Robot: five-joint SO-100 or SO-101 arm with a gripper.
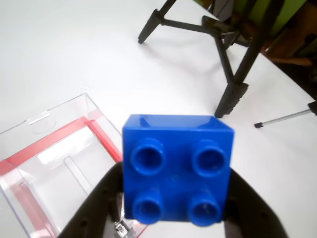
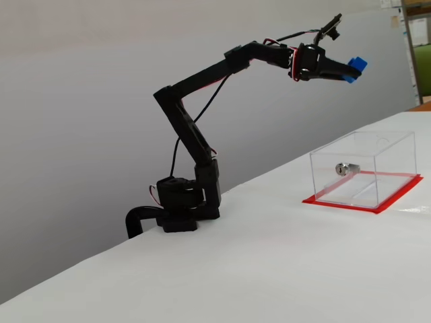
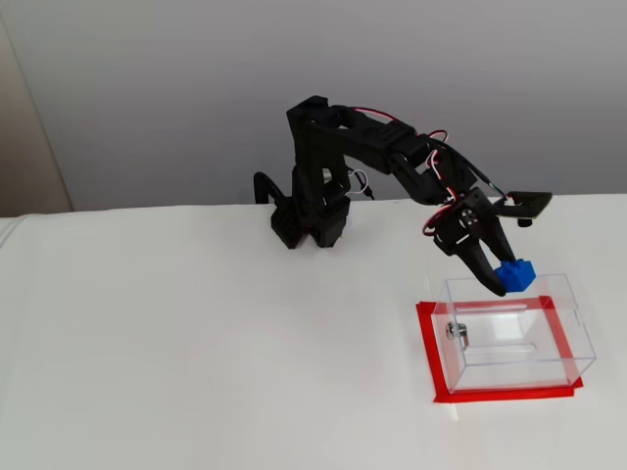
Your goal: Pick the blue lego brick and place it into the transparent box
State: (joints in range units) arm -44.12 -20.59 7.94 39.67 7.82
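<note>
— Wrist view first: what do we have under us?

— We see a plain white table, the black legs of a tripod standing on it at upper right, and a thin grey rod lying at the right edge. Green and brown shapes show past the table's far edge, too blurred for us to name.

— And the room in a fixed view?

— We get a bare grey wall behind the table, with shelving at the far right. The arm's base sits at the table's rear edge.

— How is the arm posed?

— We see it reaching out from the base, elbow raised; from above the forearm slopes down toward the transparent box. From the side the wrist is held high, well above the box.

— The gripper?

— Its two black fingers are clamped on the blue lego brick, studs facing the wrist camera.

— Where is the brick, then?

— We place it in the air, off the table, over the box's rear edge from above. The box stands on its red base plate, a small silver fitting on its wall.
</note>
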